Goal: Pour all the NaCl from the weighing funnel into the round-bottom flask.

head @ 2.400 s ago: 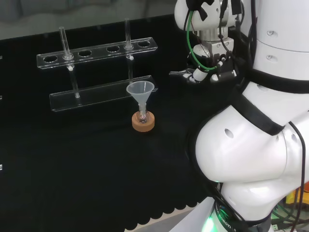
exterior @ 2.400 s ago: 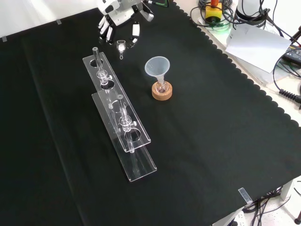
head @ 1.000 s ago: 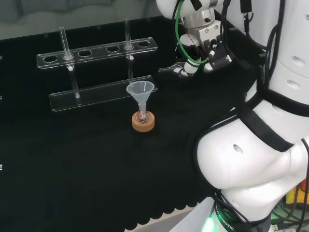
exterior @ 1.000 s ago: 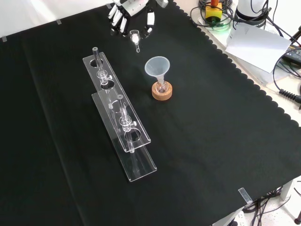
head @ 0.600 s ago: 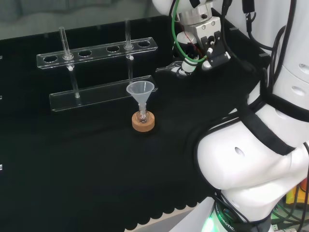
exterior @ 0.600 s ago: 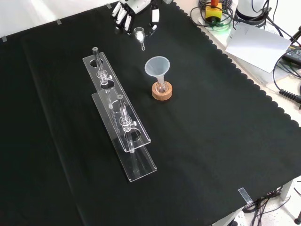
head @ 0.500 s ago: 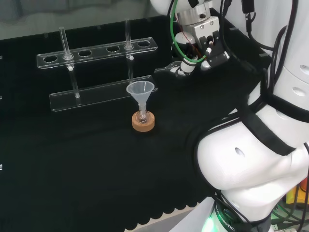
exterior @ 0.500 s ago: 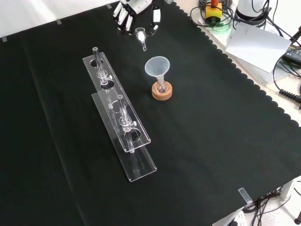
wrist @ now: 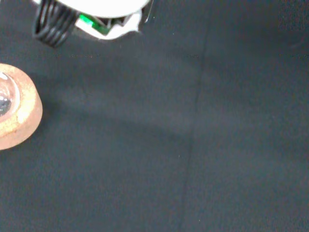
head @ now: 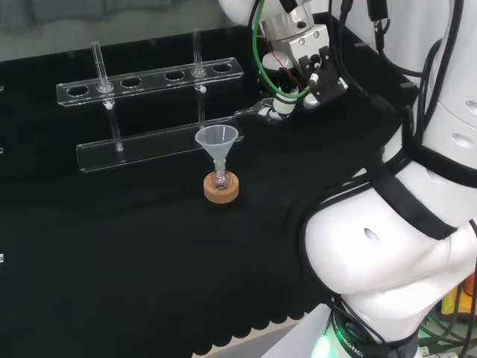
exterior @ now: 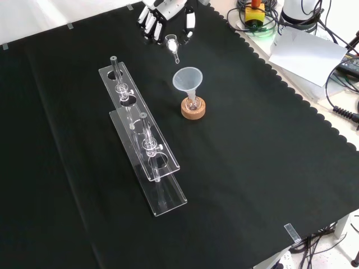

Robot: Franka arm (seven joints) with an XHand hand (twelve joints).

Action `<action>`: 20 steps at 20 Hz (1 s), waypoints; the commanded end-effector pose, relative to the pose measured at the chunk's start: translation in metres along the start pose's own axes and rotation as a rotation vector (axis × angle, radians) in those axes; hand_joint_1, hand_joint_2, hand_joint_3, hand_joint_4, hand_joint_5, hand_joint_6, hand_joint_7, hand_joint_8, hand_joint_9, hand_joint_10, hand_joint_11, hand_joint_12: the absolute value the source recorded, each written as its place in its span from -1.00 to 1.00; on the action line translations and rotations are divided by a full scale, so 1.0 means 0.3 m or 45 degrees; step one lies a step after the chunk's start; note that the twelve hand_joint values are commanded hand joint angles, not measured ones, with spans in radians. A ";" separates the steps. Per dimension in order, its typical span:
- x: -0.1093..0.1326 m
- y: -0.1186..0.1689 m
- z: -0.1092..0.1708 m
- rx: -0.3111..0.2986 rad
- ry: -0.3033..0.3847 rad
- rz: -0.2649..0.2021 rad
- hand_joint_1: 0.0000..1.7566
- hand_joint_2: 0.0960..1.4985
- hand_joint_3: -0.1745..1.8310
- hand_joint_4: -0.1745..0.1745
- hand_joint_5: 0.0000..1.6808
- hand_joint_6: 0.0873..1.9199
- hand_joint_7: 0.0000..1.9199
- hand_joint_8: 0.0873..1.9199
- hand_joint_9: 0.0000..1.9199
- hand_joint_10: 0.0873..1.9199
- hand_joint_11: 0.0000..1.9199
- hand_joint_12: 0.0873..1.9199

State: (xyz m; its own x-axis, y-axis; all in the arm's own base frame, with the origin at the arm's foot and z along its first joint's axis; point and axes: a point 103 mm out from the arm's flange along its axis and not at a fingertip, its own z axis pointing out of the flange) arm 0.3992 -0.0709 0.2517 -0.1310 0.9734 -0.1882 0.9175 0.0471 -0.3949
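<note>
Black cloth (exterior: 269, 168) wide open beyond hand (exterior: 162, 14)

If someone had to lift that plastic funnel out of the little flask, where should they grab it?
By the wide rim of the plastic funnel, probably coming straight down from above. Its thin stem sits inside the flask on the cork ring, so only the upright cone is free to pinch, and a vertical lift avoids tipping the flask.

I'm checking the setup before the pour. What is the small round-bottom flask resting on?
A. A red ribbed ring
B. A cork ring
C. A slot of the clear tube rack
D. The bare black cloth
B: in the front view the round-bottom flask, with a clear funnel in its neck, sits in a tan cork ring on the black cloth, apart from the clear tube rack.
</note>
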 end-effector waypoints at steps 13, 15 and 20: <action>0.033 0.020 -0.017 0.094 -0.140 -0.027 0.25 -0.17 -0.13 1.00 0.39 -0.14 -0.49 -0.41 -0.20 -0.50 -0.58 0.33; 0.032 0.020 -0.015 0.098 -0.149 -0.029 0.25 -0.17 -0.13 1.00 0.39 -0.14 -0.49 -0.41 -0.20 -0.50 -0.58 0.33; 0.034 0.016 -0.020 0.099 -0.169 -0.029 0.25 -0.17 -0.13 1.00 0.39 -0.14 -0.50 -0.41 -0.20 -0.50 -0.57 0.32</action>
State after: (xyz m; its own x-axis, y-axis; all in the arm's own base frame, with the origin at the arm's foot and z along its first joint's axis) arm 0.4051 -0.0607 0.2524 -0.2001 0.9369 -0.2868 0.8833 0.0459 -0.4665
